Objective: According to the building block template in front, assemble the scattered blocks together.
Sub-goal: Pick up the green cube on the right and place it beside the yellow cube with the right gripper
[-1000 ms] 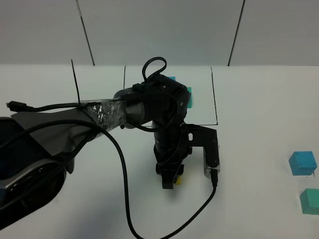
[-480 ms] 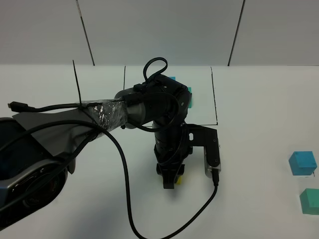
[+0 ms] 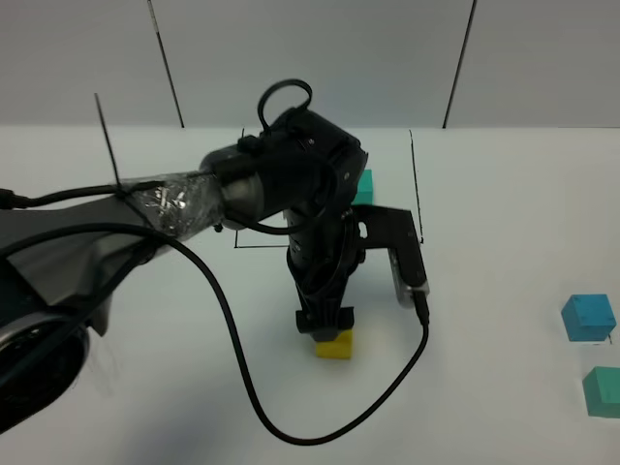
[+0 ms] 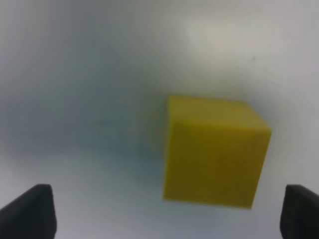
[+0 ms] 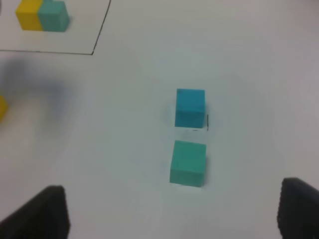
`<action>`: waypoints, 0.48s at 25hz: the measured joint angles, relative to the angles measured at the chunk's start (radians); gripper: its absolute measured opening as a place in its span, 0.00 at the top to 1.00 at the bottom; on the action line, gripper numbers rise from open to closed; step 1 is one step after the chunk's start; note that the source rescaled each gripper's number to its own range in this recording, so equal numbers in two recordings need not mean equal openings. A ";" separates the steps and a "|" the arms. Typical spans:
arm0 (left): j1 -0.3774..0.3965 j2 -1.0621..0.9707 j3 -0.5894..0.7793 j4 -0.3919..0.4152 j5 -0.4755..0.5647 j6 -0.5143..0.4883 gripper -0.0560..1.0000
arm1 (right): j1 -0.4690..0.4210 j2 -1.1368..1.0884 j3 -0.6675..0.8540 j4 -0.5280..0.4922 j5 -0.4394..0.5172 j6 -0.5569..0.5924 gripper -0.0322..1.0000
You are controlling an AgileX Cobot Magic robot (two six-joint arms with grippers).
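Lifted off, left jaws hang wide above the freed yellow block point(image 3: 336, 347).

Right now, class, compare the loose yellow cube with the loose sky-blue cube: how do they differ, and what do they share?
Colour: the yellow cube is yellow, the sky-blue cube blue. Place: the yellow cube sits centrally, just below the left gripper, jaws open; the sky-blue cube sits far right. Company: the yellow cube stands alone; the sky-blue cube has the teal-green cube close by, not touching. Both are matte cubes of equal size.
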 joint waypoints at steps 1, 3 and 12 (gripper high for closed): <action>0.000 -0.024 -0.001 0.023 0.010 -0.038 0.00 | 0.000 0.000 0.000 0.000 0.000 0.000 0.28; 0.005 -0.075 -0.002 0.084 0.042 -0.128 0.00 | 0.000 0.000 0.000 0.000 0.000 0.000 0.28; 0.214 -0.337 -0.001 0.260 0.114 -0.441 0.01 | 0.000 0.000 0.000 0.000 0.000 0.000 0.28</action>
